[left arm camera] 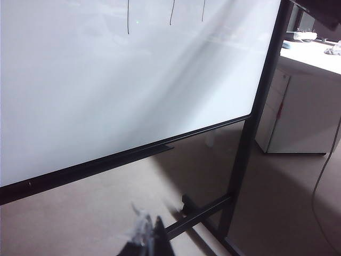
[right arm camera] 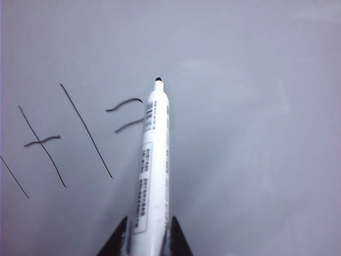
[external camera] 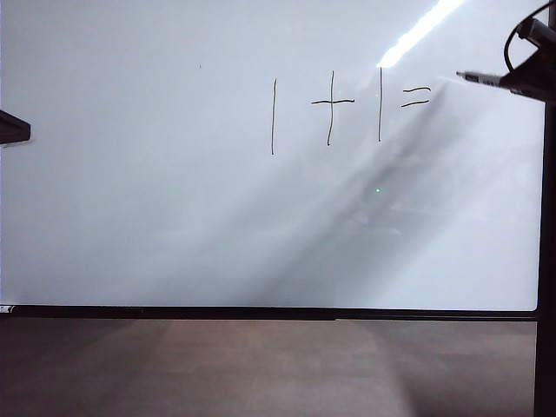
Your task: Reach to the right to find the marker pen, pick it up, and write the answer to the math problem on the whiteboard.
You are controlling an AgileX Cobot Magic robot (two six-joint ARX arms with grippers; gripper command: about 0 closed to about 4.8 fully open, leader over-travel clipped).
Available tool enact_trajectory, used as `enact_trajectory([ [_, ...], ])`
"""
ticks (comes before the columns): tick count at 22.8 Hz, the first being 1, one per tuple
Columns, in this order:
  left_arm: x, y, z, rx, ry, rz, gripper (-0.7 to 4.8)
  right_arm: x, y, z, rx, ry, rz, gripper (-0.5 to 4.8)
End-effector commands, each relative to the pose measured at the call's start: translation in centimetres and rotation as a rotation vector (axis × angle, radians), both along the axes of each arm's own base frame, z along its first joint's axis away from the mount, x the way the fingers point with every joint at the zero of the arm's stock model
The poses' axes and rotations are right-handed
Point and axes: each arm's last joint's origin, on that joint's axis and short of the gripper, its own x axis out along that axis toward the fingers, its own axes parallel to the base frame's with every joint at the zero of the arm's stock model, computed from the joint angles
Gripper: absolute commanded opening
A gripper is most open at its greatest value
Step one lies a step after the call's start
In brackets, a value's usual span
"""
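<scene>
A brown floor (external camera: 261, 365) runs under the whiteboard (external camera: 174, 226), a big glossy white panel in a thin black frame on a dark stand, with a bright glare streak toward 1 o'clock in the exterior view. The math problem (external camera: 347, 106) sits at about 12 to 1 o'clock on the board: one plus one equals, in thin black strokes, with nothing written after the equals sign. The right gripper (right arm camera: 148, 240) comes in from the board's 2 o'clock edge, its two dark fingers pinching the pen (right arm camera: 152, 170), a white barrel with a small black tip. The pen points toward 9 o'clock in the exterior view, its tip just right of the equals sign; whether it touches the board cannot be told. The left gripper (left arm camera: 145, 234) hangs low near the board's lower frame, over the floor, blurred; its fingers are shut on nothing. Beyond the stand, at 2 o'clock in the left wrist view, stands a white cabinet (left arm camera: 298, 117) with small unclear items on top.
</scene>
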Motion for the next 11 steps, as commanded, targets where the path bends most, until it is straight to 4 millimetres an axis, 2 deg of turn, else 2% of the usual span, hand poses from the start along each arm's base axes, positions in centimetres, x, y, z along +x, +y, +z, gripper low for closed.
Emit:
enact_trajectory([
  [1,0.02,0.02,0.13,-0.005,-0.010,0.004,-0.05,0.23,0.31,1.15,-0.027,-0.064,0.014,-0.09],
  [11,0.02,0.02,0.13,-0.005,-0.010,0.003,-0.05,1.15,0.71,1.27,-0.036,-0.037,0.046,-0.09],
])
